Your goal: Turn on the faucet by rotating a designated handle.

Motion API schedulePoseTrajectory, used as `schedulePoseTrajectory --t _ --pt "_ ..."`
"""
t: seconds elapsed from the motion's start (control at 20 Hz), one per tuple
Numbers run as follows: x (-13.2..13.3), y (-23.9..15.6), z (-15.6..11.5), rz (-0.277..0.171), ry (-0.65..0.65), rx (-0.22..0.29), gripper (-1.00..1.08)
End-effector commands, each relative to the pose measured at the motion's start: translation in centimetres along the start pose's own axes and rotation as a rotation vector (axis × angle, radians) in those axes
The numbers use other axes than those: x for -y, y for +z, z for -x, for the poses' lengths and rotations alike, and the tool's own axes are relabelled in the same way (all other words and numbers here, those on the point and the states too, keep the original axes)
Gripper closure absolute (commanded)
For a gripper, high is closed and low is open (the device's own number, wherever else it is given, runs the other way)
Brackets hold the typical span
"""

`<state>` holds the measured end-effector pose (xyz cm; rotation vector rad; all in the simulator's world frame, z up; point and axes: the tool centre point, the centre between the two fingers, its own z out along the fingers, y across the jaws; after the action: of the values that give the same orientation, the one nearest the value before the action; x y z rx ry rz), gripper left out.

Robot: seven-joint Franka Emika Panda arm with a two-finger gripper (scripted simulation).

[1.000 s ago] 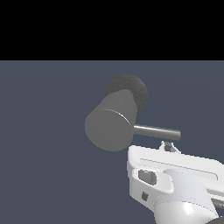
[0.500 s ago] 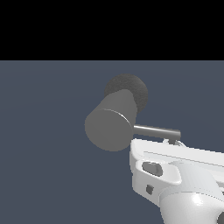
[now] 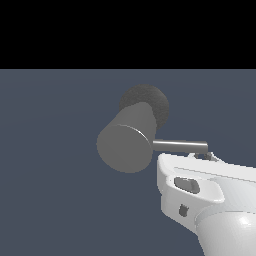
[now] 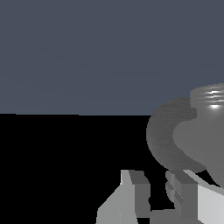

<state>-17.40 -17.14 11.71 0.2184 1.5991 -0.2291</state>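
Gripper (image 4: 155,197) fingers (image 4: 139,194) in both views

The exterior view sits close, facing the flat round end of the faucet (image 3: 129,141), the arm's white body (image 3: 210,200) filling its lower right. The wrist view looks out past the gripper (image 4: 157,192) from very near. Both views share the faucet (image 4: 183,135).

All I see besides my work is a plain, matte slate-blue surface (image 3: 50,190) spreading flat under everything, meeting a featureless black backdrop (image 3: 125,30) along a straight horizon, the same two bands showing in my wrist view.
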Motion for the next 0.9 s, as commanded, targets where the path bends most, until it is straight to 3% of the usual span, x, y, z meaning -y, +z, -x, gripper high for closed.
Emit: schedulePoseTrajectory --t 0.0,0.85 --pt "0.1 0.0 -0.4 0.0 -0.001 -0.005 1.08" --pt "-2.2 -0.2 5.7 0.016 0.008 0.024 1.08"
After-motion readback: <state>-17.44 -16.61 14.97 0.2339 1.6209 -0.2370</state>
